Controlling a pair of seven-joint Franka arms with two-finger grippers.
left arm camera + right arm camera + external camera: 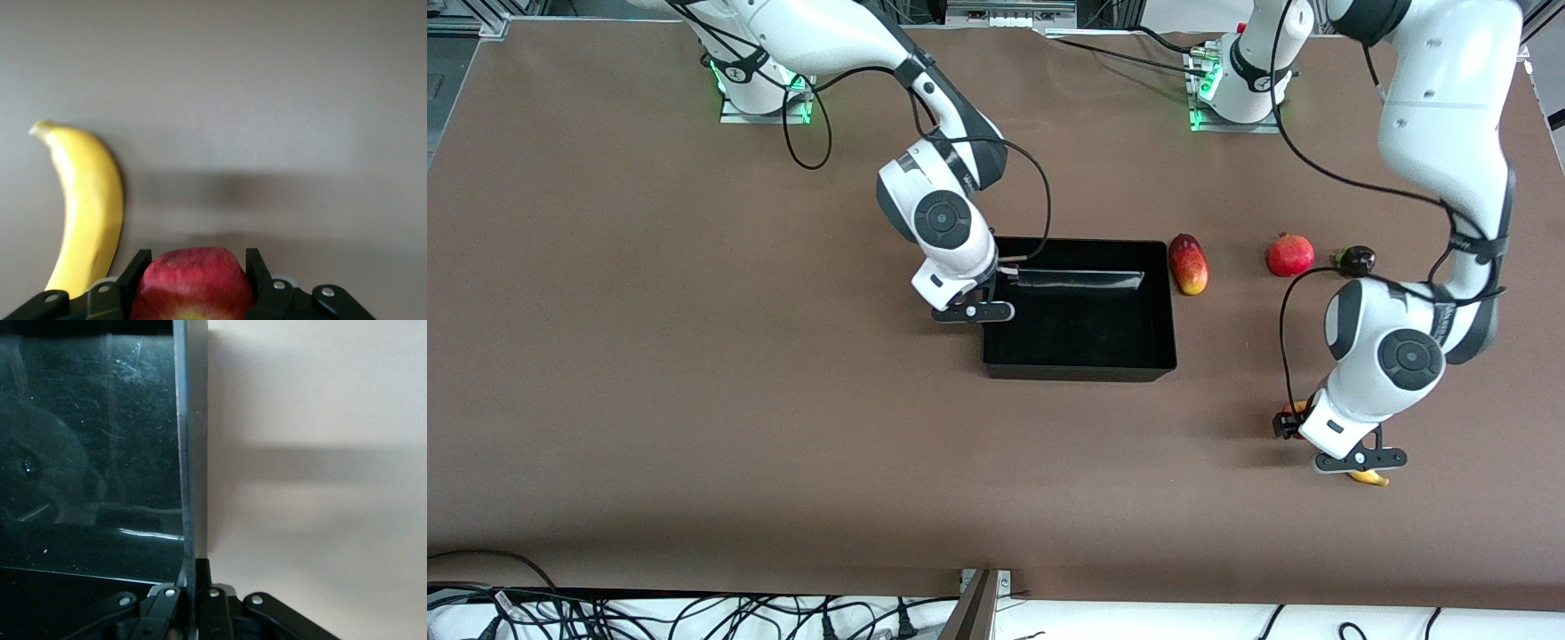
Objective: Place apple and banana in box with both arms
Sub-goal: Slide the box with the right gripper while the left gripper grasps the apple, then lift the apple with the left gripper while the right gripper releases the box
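The small red apple (pixel 191 283) is gripped between the left gripper (pixel 193 280) fingers, the long yellow banana (pixel 87 213) beside them, while the glossy black plastic box (pixel 1080 364) wall is pinched by the right gripper (pixel 190 597); a lift toward the box is judged next.

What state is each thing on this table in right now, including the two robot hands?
Left hand: closed around the apple.
Apple: gripped, beside the banana.
Banana: lying loose on the table.
Right hand: shut, pinching the box wall.
Box: nothing in it, held by one wall.
Mango: lying untouched beside the box.
Pomegranate: resting untouched.
Dark fruit: resting untouched beside the pomegranate.
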